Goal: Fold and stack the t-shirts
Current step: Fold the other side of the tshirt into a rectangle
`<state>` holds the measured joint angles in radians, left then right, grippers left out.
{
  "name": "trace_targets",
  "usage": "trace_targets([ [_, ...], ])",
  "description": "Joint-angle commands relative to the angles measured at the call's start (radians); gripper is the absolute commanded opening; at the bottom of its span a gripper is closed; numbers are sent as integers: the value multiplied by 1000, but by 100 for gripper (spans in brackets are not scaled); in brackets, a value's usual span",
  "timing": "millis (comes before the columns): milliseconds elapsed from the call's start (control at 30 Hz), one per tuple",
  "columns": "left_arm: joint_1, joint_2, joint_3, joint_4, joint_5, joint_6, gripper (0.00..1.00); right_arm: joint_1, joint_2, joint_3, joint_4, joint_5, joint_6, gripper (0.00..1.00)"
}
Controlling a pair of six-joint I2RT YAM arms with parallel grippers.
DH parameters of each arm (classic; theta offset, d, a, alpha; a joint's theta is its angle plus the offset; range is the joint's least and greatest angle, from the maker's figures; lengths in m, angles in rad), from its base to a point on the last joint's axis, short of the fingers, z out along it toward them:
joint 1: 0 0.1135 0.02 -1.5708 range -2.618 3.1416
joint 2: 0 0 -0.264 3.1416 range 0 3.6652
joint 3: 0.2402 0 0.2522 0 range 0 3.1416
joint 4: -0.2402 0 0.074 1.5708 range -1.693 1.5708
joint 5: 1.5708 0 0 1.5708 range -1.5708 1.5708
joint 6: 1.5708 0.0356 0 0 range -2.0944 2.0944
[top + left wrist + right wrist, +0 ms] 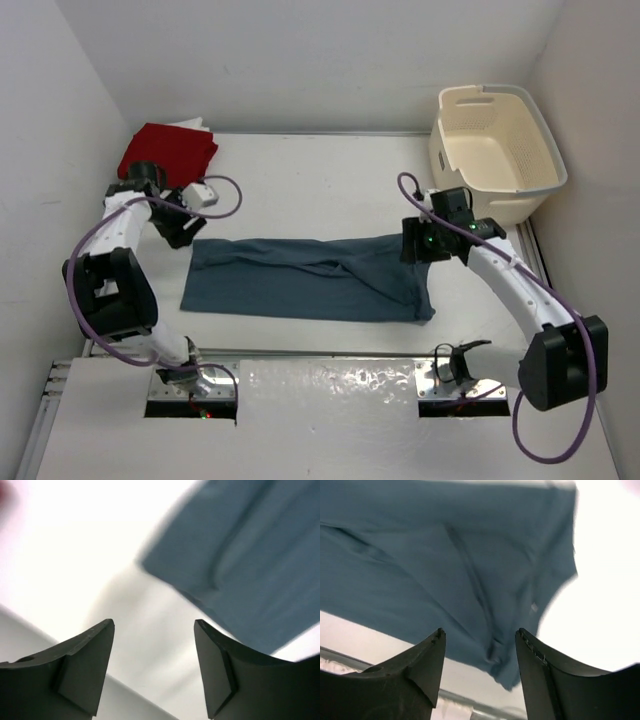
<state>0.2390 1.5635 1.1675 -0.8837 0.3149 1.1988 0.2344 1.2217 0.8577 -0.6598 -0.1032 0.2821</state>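
Your red t-shirt sits as a compact pile in the far left corner of the worktop, with white cloth showing at its far edge. Your left hand is just off the left end of the slate blue-grey t-shirt, fingers spread, nothing between them. That shirt lies mid-worktop as a long creased band running left to right. Your right hand is over its right end, fingers spread, gripping nothing. The cream laundry basket stands in the far right corner
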Motion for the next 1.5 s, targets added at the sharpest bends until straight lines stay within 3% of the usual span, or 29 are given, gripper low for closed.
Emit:
trace_targets([
  [0, 2, 4, 89, -142, 133, 53, 59, 129, 21, 90, 74, 7, -29, 57],
  [67, -23, 29, 57, -138, 139, 25, 55, 149, 123, 139, 115, -28, -15, 57],
  [200, -159, 32, -81, 29, 26, -31, 55, 152, 303, 204, 221, -124, 74, 52],
  [333, -155, 75, -114, 127, -94, -82, 55, 154, 484, 289, 224, -167, 100, 52],
  [500, -141, 107, -146, 190, -126, -84, 56, 160, 542, 264, 261, -129, 127, 54],
  [600, -139, 104, -172, 195, -131, -71, 46, 160, 558, 225, 305, -80, 129, 57],
  [633, -139, 102, -180, 193, -131, -70, 32, 160, 568, 225, 313, -60, 123, 57],
  [733, -141, 99, -184, 186, -126, -67, 11, 160, 584, 241, 345, -53, 126, 54],
  [867, -139, 95, -192, 193, -137, -59, 5, 163, 608, 225, 348, -69, 135, 40],
  [967, -139, 84, -195, 195, -139, -61, 3, 163, 598, 185, 333, -47, 137, 41],
  [1033, -138, 75, -193, 200, -137, -59, 2, 163, 582, 176, 331, -29, 129, 48],
  [1133, -138, 72, -189, 204, -138, -61, 1, 163, 585, 181, 335, -32, 127, 37],
  [1167, -138, 70, -184, 206, -140, -61, 1, 163, 588, 187, 335, -38, 131, 31],
  [1200, -138, 72, -183, 207, -143, -62, 0, 164, 590, 187, 333, -50, 135, 17],
  [1300, -138, 64, -180, 230, -157, -79, 0, 169, 538, 164, 325, -32, 154, 0],
  [1467, -138, 29, -201, 270, -177, -79, 0, 187, 395, 90, 263, 11, 137, 0],
])
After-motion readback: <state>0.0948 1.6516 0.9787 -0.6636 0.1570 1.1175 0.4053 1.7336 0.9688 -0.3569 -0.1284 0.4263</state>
